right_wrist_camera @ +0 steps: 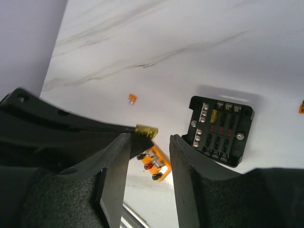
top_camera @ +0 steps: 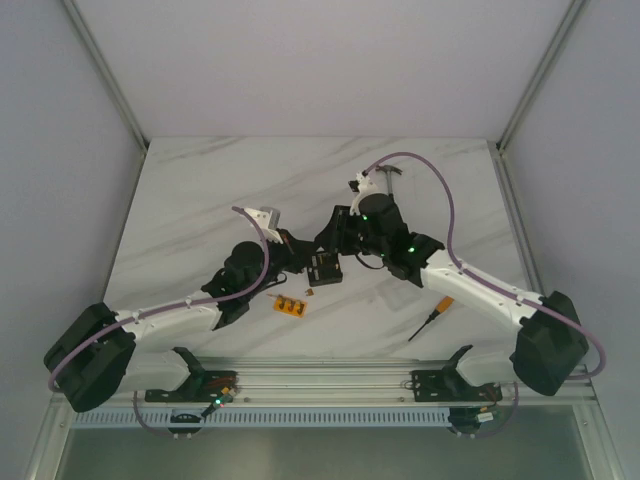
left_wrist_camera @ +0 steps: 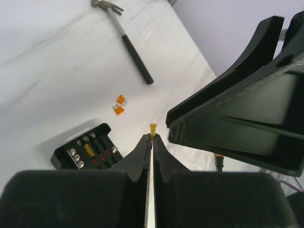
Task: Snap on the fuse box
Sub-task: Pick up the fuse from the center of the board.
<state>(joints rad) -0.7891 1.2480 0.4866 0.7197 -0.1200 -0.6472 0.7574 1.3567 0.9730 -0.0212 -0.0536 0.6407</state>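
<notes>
Fuse box (right_wrist_camera: pixel 221 130) — black, square, slotted top; left jaws pinch a yellow fuse (left_wrist_camera: pixel 153 128) — right jaws parted.

This is looking like a robotics lab test cell. A left arm (top_camera: pixel 170 315) and a right arm (top_camera: pixel 490 290) are sitting bolted to a metal rail (top_camera: pixel 330 382) along the near edge of a white marble-patterned bench (top_camera: pixel 230 180), with purple cables (top_camera: pixel 449 205) looping off them. Pale panels (top_camera: pixel 320 60) framed by aluminium struts (top_camera: pixel 103 70) are closing in the far edge and both sides. A hammer (left_wrist_camera: pixel 135 57), a screwdriver (top_camera: pixel 430 320) and the fuse box (right_wrist_camera: pixel 221 130) are lying on the bench.
</notes>
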